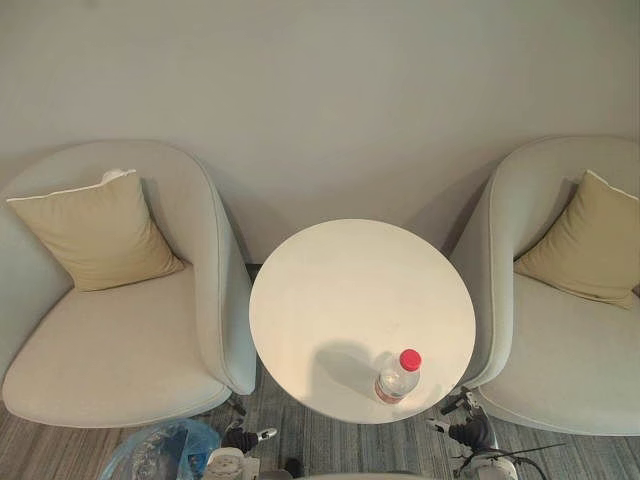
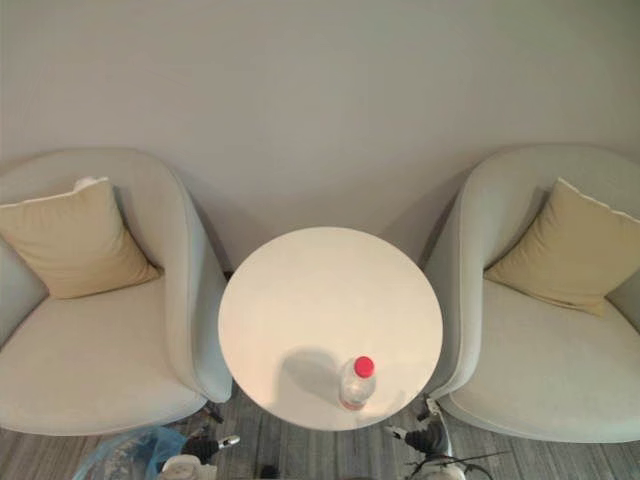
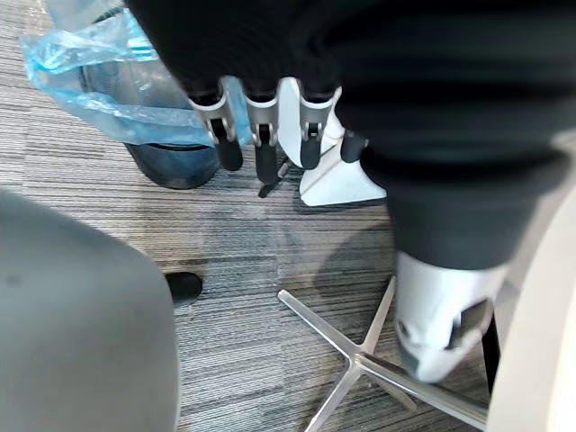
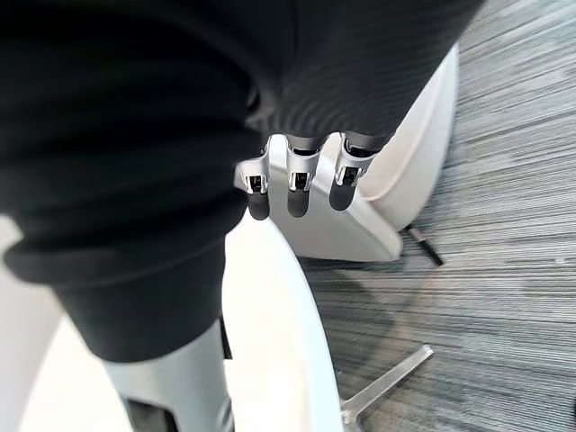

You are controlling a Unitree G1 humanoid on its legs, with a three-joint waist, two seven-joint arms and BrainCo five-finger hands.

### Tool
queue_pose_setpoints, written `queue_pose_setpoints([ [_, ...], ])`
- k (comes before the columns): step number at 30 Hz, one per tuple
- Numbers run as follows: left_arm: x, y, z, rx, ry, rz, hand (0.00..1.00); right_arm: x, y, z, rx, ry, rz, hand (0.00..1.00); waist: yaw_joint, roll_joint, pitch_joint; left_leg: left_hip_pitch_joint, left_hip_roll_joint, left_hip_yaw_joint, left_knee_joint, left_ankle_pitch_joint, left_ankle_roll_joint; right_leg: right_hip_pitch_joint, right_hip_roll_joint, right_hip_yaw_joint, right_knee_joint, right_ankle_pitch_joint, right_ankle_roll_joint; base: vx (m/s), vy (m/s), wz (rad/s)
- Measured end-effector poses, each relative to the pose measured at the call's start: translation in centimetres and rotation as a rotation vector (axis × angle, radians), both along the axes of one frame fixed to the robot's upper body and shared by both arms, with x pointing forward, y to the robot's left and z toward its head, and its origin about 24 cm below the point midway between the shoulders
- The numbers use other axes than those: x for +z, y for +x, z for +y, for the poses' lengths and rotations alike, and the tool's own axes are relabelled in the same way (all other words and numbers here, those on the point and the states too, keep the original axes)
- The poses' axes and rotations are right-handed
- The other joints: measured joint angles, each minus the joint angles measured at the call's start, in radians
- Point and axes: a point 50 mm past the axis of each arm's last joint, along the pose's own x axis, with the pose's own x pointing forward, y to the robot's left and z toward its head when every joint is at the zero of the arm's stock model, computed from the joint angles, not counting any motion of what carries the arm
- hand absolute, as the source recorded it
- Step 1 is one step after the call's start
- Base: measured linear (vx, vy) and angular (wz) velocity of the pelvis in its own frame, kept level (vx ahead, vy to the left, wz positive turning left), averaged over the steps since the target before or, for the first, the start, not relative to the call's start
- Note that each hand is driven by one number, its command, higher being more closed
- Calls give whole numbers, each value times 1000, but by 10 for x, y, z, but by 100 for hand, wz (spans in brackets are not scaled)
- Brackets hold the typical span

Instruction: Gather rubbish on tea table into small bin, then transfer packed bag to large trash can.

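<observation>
A clear plastic bottle (image 1: pixel 398 376) with a red cap stands upright near the front right edge of the round white tea table (image 1: pixel 340 290). On the carpet at the lower left sits the small bin (image 1: pixel 160 450), lined with a blue plastic bag (image 3: pixel 108 85). My left hand (image 1: pixel 243 439) hangs low beside the bin, below the table's front left edge. Its fingers (image 3: pixel 261 148) are straight and hold nothing. My right hand (image 1: pixel 466 431) hangs below the table's front right edge, by the bottle's side. Its fingers (image 4: pixel 292 184) are relaxed and empty.
Two pale armchairs flank the table, the left one (image 1: pixel 120 340) and the right one (image 1: pixel 560 360), each with a beige cushion. A plain wall stands behind. The table's metal star foot (image 3: pixel 360 360) rests on grey striped carpet.
</observation>
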Motion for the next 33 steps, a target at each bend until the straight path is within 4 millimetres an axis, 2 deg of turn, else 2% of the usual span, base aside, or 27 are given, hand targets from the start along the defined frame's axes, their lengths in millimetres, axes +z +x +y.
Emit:
queue_pose_setpoints([
  [10,1,0,-5,-65,4,-16,0,35,11,22,214,-79,-168,0,-3,7,1,9,1,7,0,0,0,11,2,6,-15,9,0,-8,-4,-2],
  [20,2,3,-14,-156,7,-37,0,39,14,27,362,-141,-179,0,-4,30,5,10,-6,-9,1,0,0,27,1,-7,-33,11,1,-6,-7,3],
  [33,7,11,-22,-197,-1,-80,0,44,38,35,406,-164,-243,0,-13,69,62,7,-13,-37,2,1,1,37,-4,-34,-37,10,2,-7,-12,4],
])
